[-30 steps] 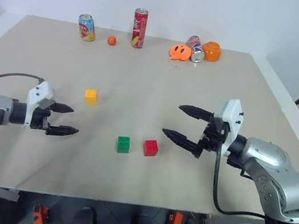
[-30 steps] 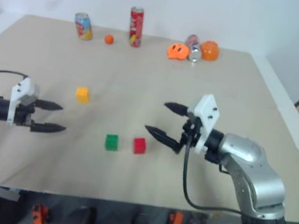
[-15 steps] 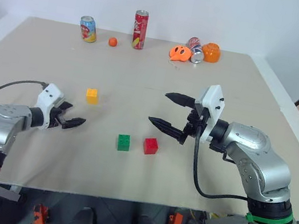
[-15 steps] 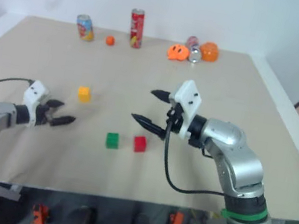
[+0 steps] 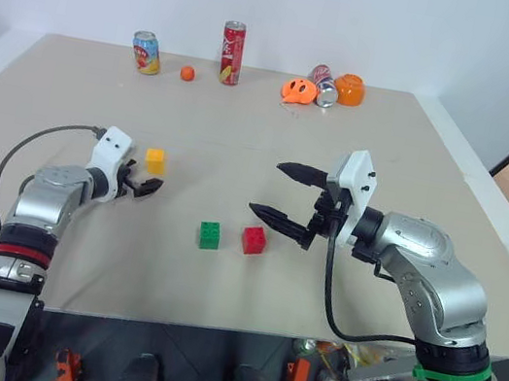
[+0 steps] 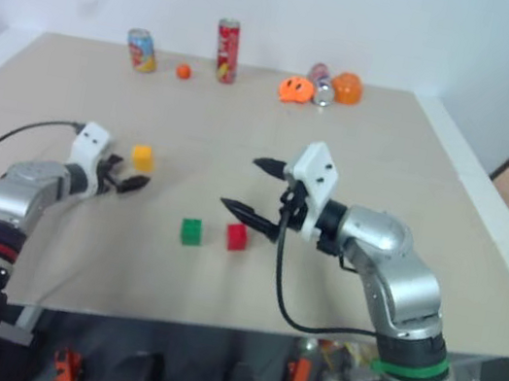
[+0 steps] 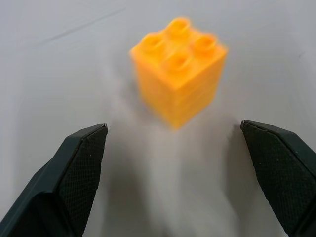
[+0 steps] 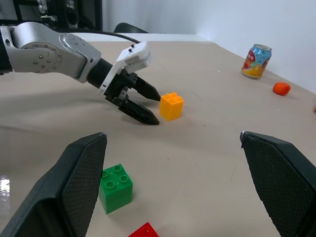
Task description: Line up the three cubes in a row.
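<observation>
Left gripper (image 5: 145,186): jaws spread, empty, has advanced up to your yellow cube (image 5: 155,160) | green cube (image 5: 210,234), red cube (image 5: 254,239): paired mid-tabletop, nearer front edge | right gripper (image 5: 283,196): agape, hovering | contact probably not made; grasp next.

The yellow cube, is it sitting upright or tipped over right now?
Upright. The yellow cube rests on the table with its studs facing up, ahead of the open left gripper, which is not touching it.

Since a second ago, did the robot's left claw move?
Yes. The left gripper has come forward toward the yellow cube; it was well short of it, and now its open fingertips sit right beside it.
</observation>
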Available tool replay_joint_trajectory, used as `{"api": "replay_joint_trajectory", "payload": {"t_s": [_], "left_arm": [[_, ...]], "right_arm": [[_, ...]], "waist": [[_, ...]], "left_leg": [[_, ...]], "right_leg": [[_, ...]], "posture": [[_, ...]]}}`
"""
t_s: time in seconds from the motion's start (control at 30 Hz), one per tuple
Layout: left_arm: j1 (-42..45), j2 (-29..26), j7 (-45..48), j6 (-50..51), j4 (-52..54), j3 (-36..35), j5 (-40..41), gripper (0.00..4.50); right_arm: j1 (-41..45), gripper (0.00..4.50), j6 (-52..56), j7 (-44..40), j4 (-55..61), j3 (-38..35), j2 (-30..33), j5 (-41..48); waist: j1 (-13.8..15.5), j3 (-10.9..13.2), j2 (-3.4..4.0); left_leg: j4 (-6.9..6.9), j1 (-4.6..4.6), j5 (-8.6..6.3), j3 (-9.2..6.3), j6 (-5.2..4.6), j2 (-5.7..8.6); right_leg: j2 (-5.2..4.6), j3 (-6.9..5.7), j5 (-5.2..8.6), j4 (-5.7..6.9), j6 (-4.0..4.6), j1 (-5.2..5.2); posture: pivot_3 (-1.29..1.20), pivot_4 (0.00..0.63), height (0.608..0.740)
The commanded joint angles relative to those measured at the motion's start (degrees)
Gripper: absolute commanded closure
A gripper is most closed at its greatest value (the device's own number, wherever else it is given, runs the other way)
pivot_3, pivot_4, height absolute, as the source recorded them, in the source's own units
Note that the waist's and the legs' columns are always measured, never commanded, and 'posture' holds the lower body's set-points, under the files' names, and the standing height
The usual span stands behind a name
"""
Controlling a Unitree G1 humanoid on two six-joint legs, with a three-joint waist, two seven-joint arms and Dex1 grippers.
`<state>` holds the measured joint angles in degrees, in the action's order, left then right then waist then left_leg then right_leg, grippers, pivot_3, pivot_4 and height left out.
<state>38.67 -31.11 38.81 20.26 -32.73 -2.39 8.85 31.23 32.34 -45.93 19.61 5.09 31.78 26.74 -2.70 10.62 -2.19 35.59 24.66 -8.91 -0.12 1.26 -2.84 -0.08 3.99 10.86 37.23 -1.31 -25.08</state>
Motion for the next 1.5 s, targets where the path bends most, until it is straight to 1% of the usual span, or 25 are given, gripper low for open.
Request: {"api": "replay_joint_trajectory", "payload": {"t_s": [0.03,0.27,0.47,0.67,0.8,0.9,0.97,1.0,1.07,1.13,1.33,1.4,1.43,1.5], "left_arm": [[1.8,-0.1,0.0,-1.7,-0.9,0.0,-0.9,0.03],[5.6,1.9,-3.7,-0.7,-5.0,-0.7,-1.5,0.03],[7.6,4.5,-6.9,2.9,-4.5,-1.5,-0.7,0.03],[7.5,7.1,-10.7,11.7,2.9,-2.2,0.6,0.03],[6.1,7.9,-11.6,16.5,9.0,-2.0,1.3,0.03],[5.2,7.8,-11.2,17.6,12.2,-1.6,1.3,0.78],[4.9,7.7,-11.3,18.2,13.0,-1.6,1.3,1.5],[4.9,7.7,-11.6,18.5,13.3,-1.6,1.1,1.77],[4.9,7.5,-11.9,19.1,13.7,-1.8,1.0,2.59],[5.0,7.3,-12.3,19.4,13.8,-1.8,0.8,3.15],[5.0,6.7,-12.5,18.3,12.6,-1.3,-0.2,3.13],[4.8,6.1,-11.6,16.4,12.3,-0.1,-1.3,3.13],[4.6,5.8,-10.6,14.8,12.3,0.2,-1.2,3.13],[3.9,3.8,-3.3,7.0,13.0,2.3,-1.1,3.13]], "right_arm": [[0.1,0.0,-0.7,0.1,2.1,-1.0,-0.1,0.5],[-0.1,0.0,-0.6,0.2,2.0,-1.6,0.0,0.7],[-0.2,0.0,-0.8,0.2,1.9,-1.6,-0.1,0.6],[-0.4,0.0,-1.0,0.4,1.8,-1.6,-0.5,0.5],[-0.5,0.0,-1.2,0.4,1.6,-1.6,-0.7,0.2],[-0.4,0.0,-1.4,0.4,1.2,-1.5,-0.9,0.0],[-0.3,0.0,-1.6,0.4,0.9,-1.5,-1.0,-0.1],[-0.3,0.0,-1.7,0.4,0.8,-1.4,-1.0,-0.1],[-0.2,0.0,-1.7,0.4,0.6,-1.5,-1.1,-0.1],[-0.2,0.0,-1.8,0.3,0.5,-1.5,-1.0,-0.2],[0.0,0.0,-1.9,0.0,0.0,-1.6,-0.9,0.0],[0.1,0.0,-1.9,-0.1,-0.1,-1.6,-0.8,0.0],[0.1,0.0,-1.9,-0.1,-0.1,-1.6,-0.8,0.0],[0.2,0.0,-1.8,-0.2,-0.1,-1.5,-0.7,0.0]], "waist": [[0.1,0.0,0.0],[0.2,0.0,0.0],[0.3,0.0,0.0],[0.2,0.0,0.0],[0.1,0.0,0.0],[0.0,0.0,0.0],[0.0,0.0,0.0],[0.0,0.0,0.0],[0.0,0.0,0.0],[0.0,0.0,0.0],[0.0,0.0,0.0],[0.0,0.0,0.0],[0.0,0.0,0.0],[0.0,0.0,0.0]], "left_leg": [[-0.01,0.02,0.0,-0.01,0.0,-0.02],[-0.1,0.24,0.0,-0.12,0.0,-0.04],[-0.02,0.33,0.0,-0.13,0.0,-0.02],[0.02,0.35,0.01,-0.13,0.02,-0.01],[0.03,0.37,0.08,-0.13,0.13,-0.01],[-0.06,0.38,0.07,-0.13,0.16,-0.01],[-0.15,0.37,0.05,-0.15,0.17,-0.02],[-0.18,0.37,0.05,-0.17,0.18,-0.02],[-0.21,0.38,0.04,-0.2,0.19,-0.03],[-0.21,0.39,0.03,-0.2,0.2,-0.03],[-0.13,0.39,0.03,-0.19,0.2,-0.02],[-0.13,0.39,0.03,-0.19,0.2,-0.02],[-0.13,0.39,0.03,-0.19,0.2,-0.02],[-0.13,0.39,0.03,-0.18,0.2,-0.02]], "right_leg": [[0.03,0.0,-0.04,0.0,-0.06,-0.01],[0.14,0.01,0.12,0.01,-0.38,-0.09],[0.12,0.02,0.1,0.0,-0.42,-0.09],[0.1,0.02,0.08,0.0,-0.39,-0.09],[0.11,0.04,0.05,0.0,-0.44,-0.11],[0.13,0.07,0.03,0.0,-0.54,-0.15],[0.17,0.07,0.05,0.0,-0.63,-0.18],[0.19,0.06,0.07,0.0,-0.63,-0.18],[0.21,0.06,0.11,0.0,-0.64,-0.19],[0.2,0.06,0.11,0.0,-0.65,-0.18],[0.19,0.07,0.1,-0.01,-0.63,-0.17],[0.19,0.07,0.11,0.0,-0.61,-0.17],[0.19,0.07,0.11,-0.01,-0.6,-0.17],[0.19,0.08,0.1,-0.01,-0.6,-0.17]], "posture": [[0.0,0.15,0.74],[0.0,0.15,0.74],[0.0,0.15,0.74],[0.0,0.15,0.74],[0.0,0.15,0.74],[0.0,0.15,0.74],[0.0,0.15,0.74],[0.0,0.15,0.74],[0.0,0.15,0.74],[0.0,0.15,0.74],[0.0,0.15,0.74],[0.0,0.15,0.74],[0.0,0.15,0.74],[0.0,0.15,0.74]]}}
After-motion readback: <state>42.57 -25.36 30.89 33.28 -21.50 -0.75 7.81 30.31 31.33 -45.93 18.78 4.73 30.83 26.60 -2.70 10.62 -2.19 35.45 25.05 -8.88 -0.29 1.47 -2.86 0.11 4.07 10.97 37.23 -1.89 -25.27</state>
